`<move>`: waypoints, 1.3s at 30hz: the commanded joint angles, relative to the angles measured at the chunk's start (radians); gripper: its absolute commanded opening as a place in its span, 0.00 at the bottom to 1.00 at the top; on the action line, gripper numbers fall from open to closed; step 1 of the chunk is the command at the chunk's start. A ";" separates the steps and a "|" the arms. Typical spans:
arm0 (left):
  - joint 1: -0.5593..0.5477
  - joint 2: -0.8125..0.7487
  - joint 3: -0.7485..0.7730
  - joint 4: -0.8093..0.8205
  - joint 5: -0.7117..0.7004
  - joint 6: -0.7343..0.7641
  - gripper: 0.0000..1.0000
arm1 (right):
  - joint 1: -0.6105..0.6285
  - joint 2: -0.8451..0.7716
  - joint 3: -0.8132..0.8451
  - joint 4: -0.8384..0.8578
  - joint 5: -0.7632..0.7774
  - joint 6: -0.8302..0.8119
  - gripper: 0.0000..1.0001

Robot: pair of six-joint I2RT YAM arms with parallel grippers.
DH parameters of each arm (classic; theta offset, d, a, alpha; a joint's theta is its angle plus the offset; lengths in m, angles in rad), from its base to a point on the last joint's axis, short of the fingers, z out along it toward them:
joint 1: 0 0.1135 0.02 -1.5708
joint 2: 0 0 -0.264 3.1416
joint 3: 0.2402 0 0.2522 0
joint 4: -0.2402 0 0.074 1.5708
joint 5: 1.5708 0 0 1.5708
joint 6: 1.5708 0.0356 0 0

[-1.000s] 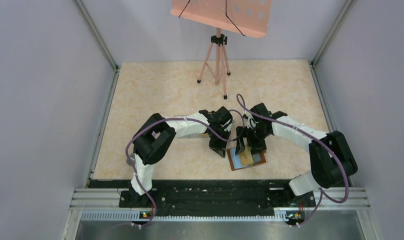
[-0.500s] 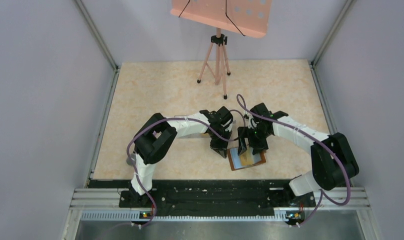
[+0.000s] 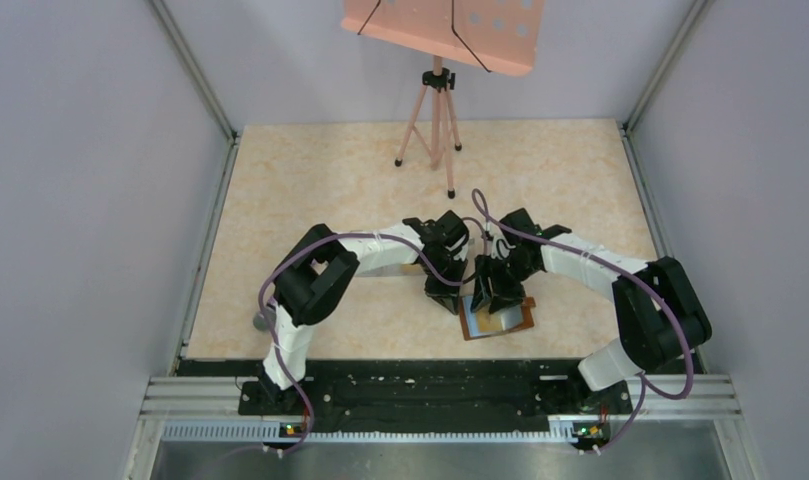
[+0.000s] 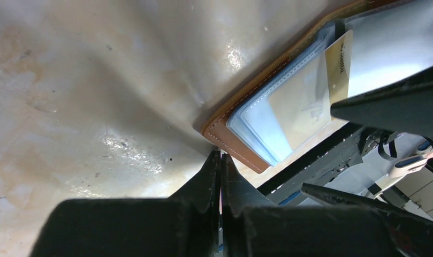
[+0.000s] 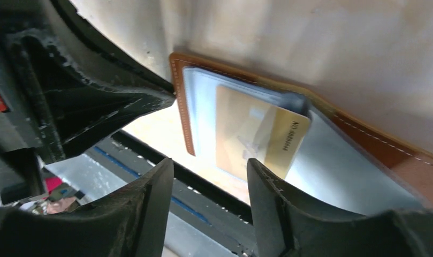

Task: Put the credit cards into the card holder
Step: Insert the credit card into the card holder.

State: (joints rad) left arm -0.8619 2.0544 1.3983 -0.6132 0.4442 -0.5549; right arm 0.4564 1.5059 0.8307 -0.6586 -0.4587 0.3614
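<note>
Hovering over the open card holder (image 5: 364, 134), my right gripper (image 5: 211, 163) has its jaws partway apart and, as far as I can see, nothing clamped between them. The holder lies flat on the table (image 3: 330, 180), just in front of both wrists. My left gripper (image 4: 220, 158) is pinched fully together, empty, with its tip touching the stitched leather edge at the holder's corner.

The gold credit card (image 5: 257, 139) sits part-way into a clear pocket, and its numbered long edge sticks out on the side away from the left gripper. Its short axis runs from that exposed edge toward the pinned leather edge, so I judge the next push should go along that line, toward my left tip, which would brace the holder against sliding. The right arm is the nearer one, directly above the card. The free edge lies just off my right finger (image 5: 278, 214), not between the jaws.
</note>
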 commanded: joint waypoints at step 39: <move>0.008 -0.017 0.099 -0.072 -0.077 0.036 0.02 | 0.026 0.037 -0.030 0.122 -0.044 0.137 0.30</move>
State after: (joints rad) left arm -0.8501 2.0541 1.4342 -0.6586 0.3981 -0.5449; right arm 0.4564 1.5307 0.7979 -0.6468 -0.4026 0.4240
